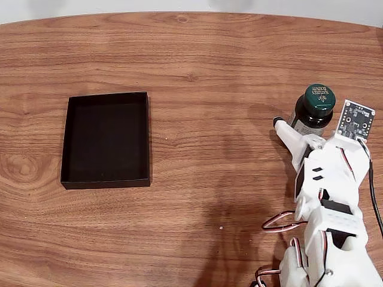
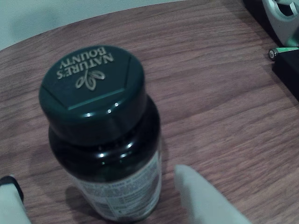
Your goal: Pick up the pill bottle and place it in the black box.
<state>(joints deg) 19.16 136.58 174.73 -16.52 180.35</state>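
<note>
- In the fixed view you see the pill bottle (image 1: 313, 110) standing upright on the desk (image 1: 209, 72), at about 3 o'clock from frame centre, near the right edge.
- Its dark green cap carries light lettering; in the wrist view the cap (image 2: 91, 88) sits at 10 o'clock, with the printed label below it.
- Your hand (image 1: 302, 128) is at the bottle, on its 6 o'clock side in the fixed view. The fingers are spread apart, one on each side of the bottle.
- In the wrist view the hand (image 2: 103, 205) straddles the bottle (image 2: 112, 172): one white finger (image 2: 203, 198) rises at 5 o'clock, just beside the bottle; the other, dark-tipped, shows at the 8 o'clock corner. You cannot tell whether either finger touches the bottle.
- The black box (image 1: 69, 140) lies flat on the desk at 9 o'clock in the fixed view, well apart from bottle and hand.
- The white arm enters the fixed view from the 5 o'clock corner, with red and black wires looped beside it.
</note>
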